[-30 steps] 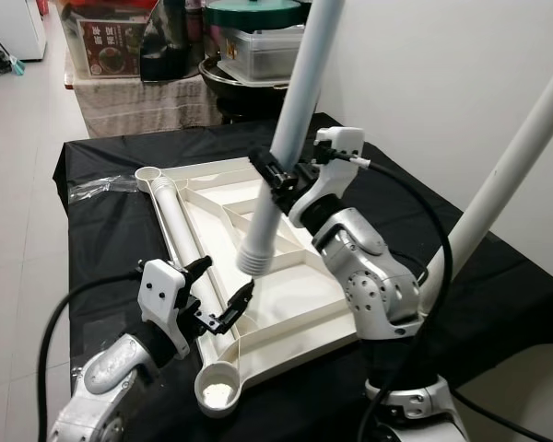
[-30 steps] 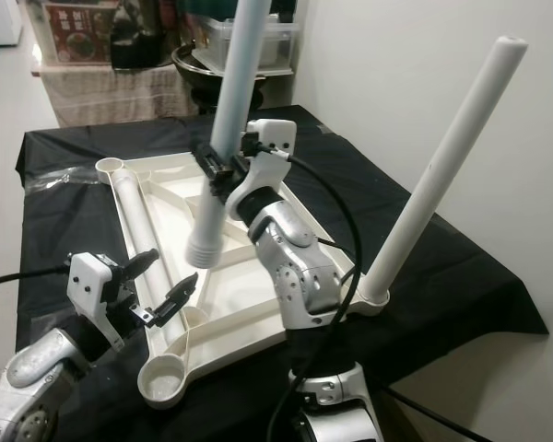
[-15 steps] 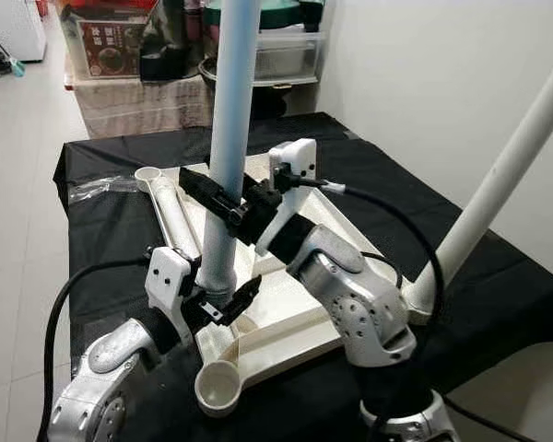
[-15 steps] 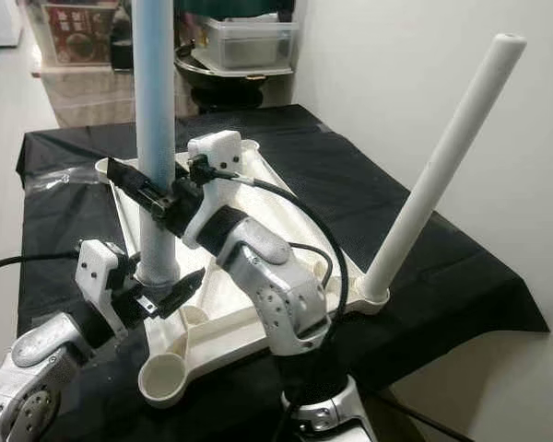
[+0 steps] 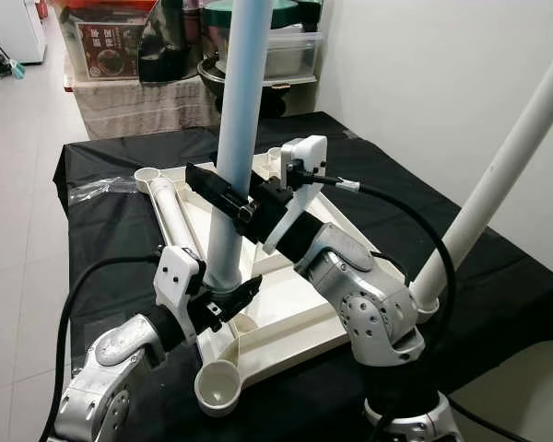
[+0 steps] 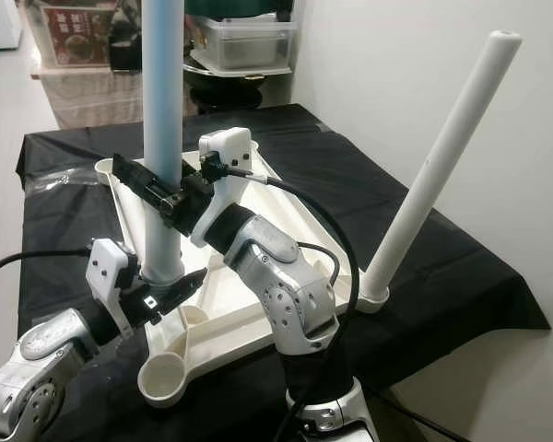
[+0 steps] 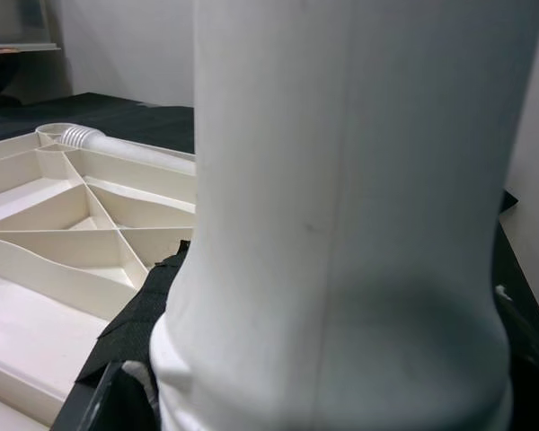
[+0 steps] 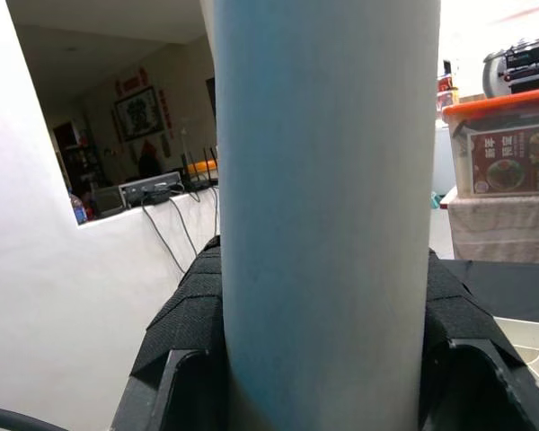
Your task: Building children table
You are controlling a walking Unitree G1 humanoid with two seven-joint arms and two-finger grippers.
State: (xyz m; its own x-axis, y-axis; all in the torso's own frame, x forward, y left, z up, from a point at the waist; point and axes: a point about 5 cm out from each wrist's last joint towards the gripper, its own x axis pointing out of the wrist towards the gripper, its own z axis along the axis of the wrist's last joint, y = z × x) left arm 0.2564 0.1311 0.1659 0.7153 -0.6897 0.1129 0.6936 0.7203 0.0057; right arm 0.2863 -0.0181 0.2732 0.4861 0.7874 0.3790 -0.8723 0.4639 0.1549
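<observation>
The white table top (image 5: 290, 308) lies upside down on the black cloth. A pale table leg (image 5: 238, 101) stands upright over its front-left part. My right gripper (image 5: 235, 204) is shut on this leg at mid-height, black pads on both sides (image 8: 184, 359). My left gripper (image 5: 223, 293) is shut on the leg's flared base (image 7: 341, 359), just above the table top. A second leg (image 5: 173, 216) lies along the left rim. A third leg (image 5: 511, 166) stands fixed in the right corner. An open round socket (image 5: 217, 387) sits at the front corner.
The black-draped table (image 5: 101, 258) has its edge close on my left and front. A white wall runs along the right. Behind stand a shelf with a red box (image 5: 111, 41), a clear tub (image 5: 286, 51) and a dark pot. Clear plastic wrap (image 5: 97, 189) lies at the far left.
My right gripper has swung the leg from a tilt over the middle to upright at the front left. My left gripper has closed around its base.
</observation>
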